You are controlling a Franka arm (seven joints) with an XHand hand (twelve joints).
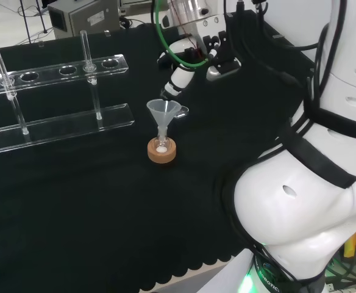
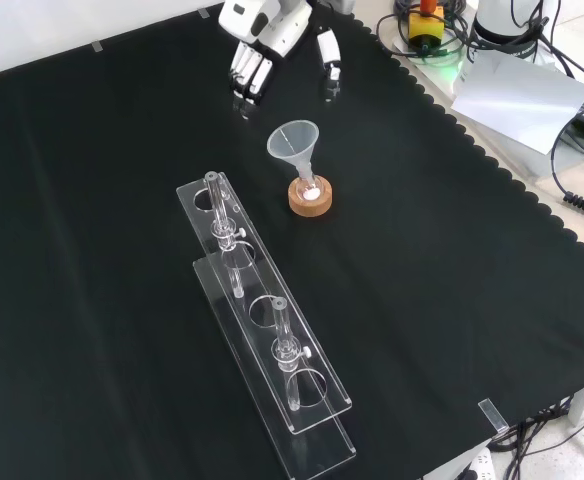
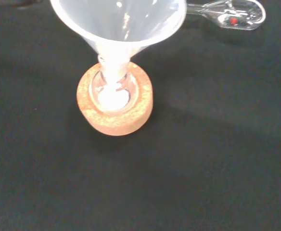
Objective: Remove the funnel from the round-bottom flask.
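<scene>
A clear plastic funnel point(image 1: 163, 113) point(image 2: 294, 142) point(image 3: 119, 19) stands with its stem in the neck of a small round-bottom flask point(image 1: 161, 145) point(image 3: 112, 94). The flask holds a little white powder and sits in a cork ring point(image 1: 161, 152) point(image 2: 310, 198) point(image 3: 115, 108). The hand point(image 1: 177, 76) point(image 2: 262, 35) hangs beyond the funnel, to its right in the head view, and touches nothing. Its fingers point(image 2: 247, 70) point down at the cloth, fairly straight, with the thumb point(image 2: 329, 68) held apart, so the hand is open.
A clear acrylic rack point(image 1: 59, 125) point(image 2: 262, 330) with two glass tubes point(image 1: 7, 85) point(image 1: 89, 67) stands left of the flask in the head view. A small clear glass piece point(image 3: 232, 12) lies on the cloth close to the funnel. The cloth's scalloped edge point(image 2: 452, 130) runs along the front view's right.
</scene>
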